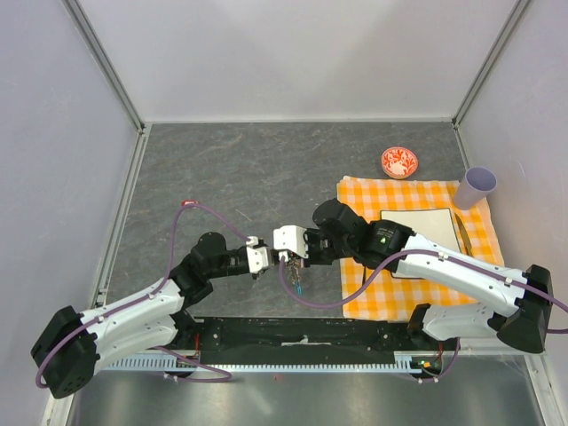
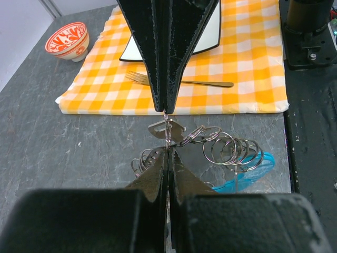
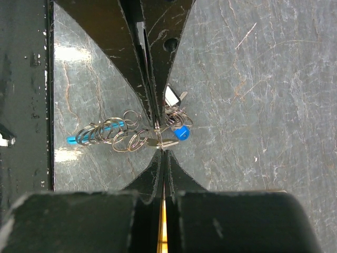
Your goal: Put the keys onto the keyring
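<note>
Left gripper point(image 2: 168, 153) and right gripper point(image 3: 163, 154) are both closed, tips nose to nose, each apparently pinching a thin ring of the keyring point(image 2: 231, 150). The keys point(image 3: 180, 133) dangle at that junction. Expect a light, limp, slippery chain (grip one ring edgewise, not the cyan strap point(image 2: 247, 171)).

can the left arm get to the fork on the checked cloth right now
Probably not as things stand: the left gripper is shut on the keyring, tip to tip with the right gripper, and the right arm hangs over the cloth between it and the fork.
</note>
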`<action>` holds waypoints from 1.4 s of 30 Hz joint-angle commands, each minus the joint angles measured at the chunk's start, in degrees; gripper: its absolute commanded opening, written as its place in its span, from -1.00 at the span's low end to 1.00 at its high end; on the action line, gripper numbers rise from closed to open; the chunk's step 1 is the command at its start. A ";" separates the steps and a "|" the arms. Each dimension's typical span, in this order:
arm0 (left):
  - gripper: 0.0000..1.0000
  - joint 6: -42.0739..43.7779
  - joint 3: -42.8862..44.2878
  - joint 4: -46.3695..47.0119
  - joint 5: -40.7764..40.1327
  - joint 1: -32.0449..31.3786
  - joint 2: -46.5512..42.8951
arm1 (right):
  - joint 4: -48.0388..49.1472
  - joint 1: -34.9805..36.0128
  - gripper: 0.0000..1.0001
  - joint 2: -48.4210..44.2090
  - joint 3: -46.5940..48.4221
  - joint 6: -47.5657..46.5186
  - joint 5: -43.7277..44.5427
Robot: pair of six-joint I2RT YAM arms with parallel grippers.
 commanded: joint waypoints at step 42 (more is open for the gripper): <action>-0.96 -7.26 10.81 -2.62 5.87 -1.18 2.12 | 7.26 0.59 -1.00 1.44 0.63 4.18 -5.96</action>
